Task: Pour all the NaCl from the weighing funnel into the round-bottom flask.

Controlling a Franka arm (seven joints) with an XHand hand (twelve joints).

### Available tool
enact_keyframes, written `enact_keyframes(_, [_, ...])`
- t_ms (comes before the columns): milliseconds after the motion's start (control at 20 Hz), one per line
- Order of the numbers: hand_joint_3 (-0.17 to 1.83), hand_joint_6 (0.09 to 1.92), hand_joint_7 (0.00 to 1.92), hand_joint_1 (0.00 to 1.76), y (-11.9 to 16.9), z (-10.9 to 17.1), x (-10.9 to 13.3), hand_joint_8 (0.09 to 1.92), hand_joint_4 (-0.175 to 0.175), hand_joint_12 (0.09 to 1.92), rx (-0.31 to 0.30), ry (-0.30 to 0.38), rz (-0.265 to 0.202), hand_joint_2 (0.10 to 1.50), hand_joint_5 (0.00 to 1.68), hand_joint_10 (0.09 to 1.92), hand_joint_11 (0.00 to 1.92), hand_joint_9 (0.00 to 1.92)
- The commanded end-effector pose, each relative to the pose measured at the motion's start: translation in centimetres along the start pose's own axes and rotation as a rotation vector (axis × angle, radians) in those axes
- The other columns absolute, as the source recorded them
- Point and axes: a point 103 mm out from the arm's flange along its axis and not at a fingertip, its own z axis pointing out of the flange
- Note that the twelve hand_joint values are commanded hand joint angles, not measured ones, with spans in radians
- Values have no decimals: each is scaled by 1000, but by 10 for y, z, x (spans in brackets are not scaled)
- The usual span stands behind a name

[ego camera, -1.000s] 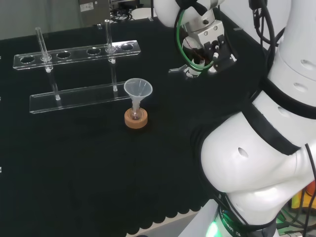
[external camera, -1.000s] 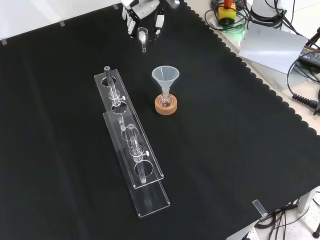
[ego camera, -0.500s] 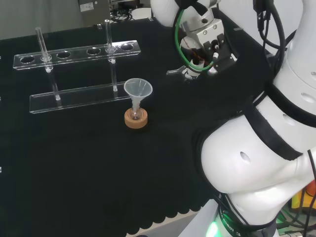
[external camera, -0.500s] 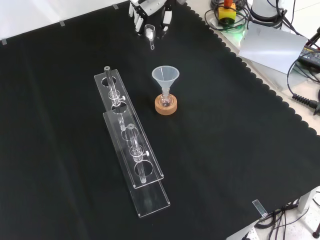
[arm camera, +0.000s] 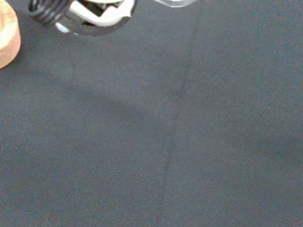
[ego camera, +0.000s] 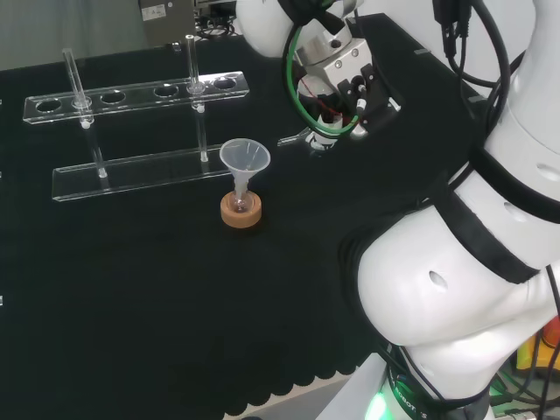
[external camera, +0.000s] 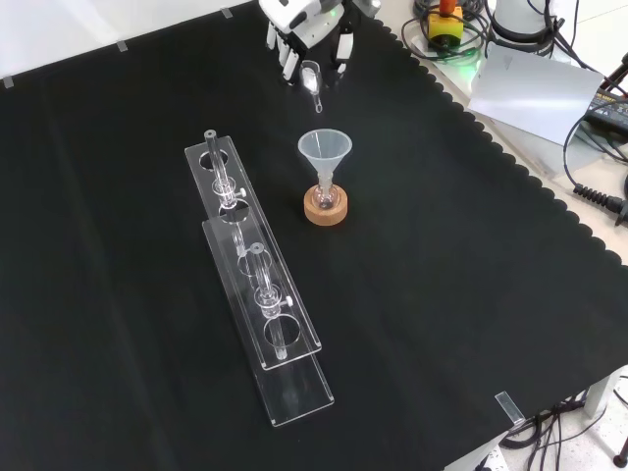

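Now weighing funnel (external camera: pixel 310 76) sits in robot hand (external camera: pixel 312 39).

A long clear acrylic test-tube rack (external camera: pixel 257 299) with a row of round holes stands on the black cloth (external camera: pixel 461 285), running from upper left toward lower right in the front view and lying across the far side of the bench in the head view. Two thin glass tubes stand upright in it, one (ego camera: pixel 72 77) near the left end in the head view and another (ego camera: pixel 192 63) further right. In the front view, off the cloth's scalloped right edge, lie a flat grey sheet (external camera: pixel 535 90) and a tangle of black cables (external camera: pixel 599 167).
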Motion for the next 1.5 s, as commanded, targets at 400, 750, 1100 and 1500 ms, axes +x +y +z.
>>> enact_keyframes(400, [613,964,1168,1091,7,-11,11,560,94,912,25,-61,-24,765,1096,203,1045,1348])
enact_keyframes(750, [613,964,1168,1091,12,-18,21,560,95,910,28,-91,-48,764,1096,201,1045,1350])
enact_keyframes(1100, [614,964,1168,1090,14,-21,27,560,96,909,35,-142,-54,764,1096,198,1045,1351])
enact_keyframes(1500, [615,965,1166,1090,19,-29,32,559,97,907,49,-194,-55,764,1096,195,1046,1353])
